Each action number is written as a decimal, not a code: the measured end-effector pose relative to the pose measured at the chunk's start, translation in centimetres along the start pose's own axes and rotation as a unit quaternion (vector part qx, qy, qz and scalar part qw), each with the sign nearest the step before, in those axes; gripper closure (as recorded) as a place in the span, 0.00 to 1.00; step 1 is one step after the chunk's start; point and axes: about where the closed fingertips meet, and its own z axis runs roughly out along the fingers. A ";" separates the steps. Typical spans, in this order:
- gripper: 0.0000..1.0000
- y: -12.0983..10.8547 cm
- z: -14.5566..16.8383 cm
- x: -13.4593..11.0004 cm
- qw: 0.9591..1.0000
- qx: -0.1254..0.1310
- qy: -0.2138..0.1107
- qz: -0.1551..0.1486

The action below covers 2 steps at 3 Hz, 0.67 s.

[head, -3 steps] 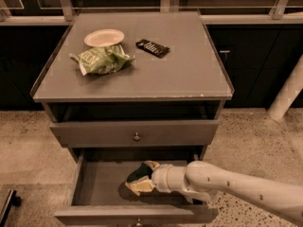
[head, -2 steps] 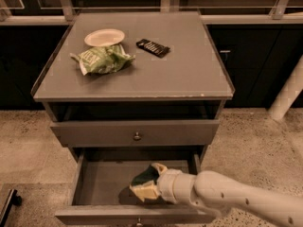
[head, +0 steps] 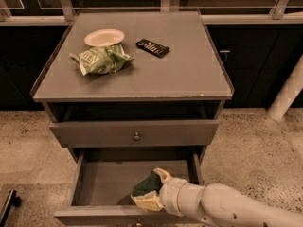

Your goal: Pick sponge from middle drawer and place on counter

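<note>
The middle drawer stands pulled open below the counter. The sponge, dark green on top with a yellow layer beneath, is in the drawer's front right part, near the front panel. My gripper reaches into the drawer from the lower right, and its pale fingers sit around the sponge. The gripper hides the sponge's right side. The sponge is lifted off the drawer floor.
On the counter lie a green-and-white snack bag, a pale paper plate and a dark snack packet. The upper drawer front with a round knob is shut. A white post stands at the right on the speckled floor.
The arm has drawn back toward the drawer's front, and the sponge has moved with the gripper toward the front panel.
</note>
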 end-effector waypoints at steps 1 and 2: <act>1.00 -0.3 -0.5 -1.1 0.999 -0.017 0.011 -0.043; 1.00 -2.4 -3.1 -4.9 0.993 -0.027 0.035 -0.105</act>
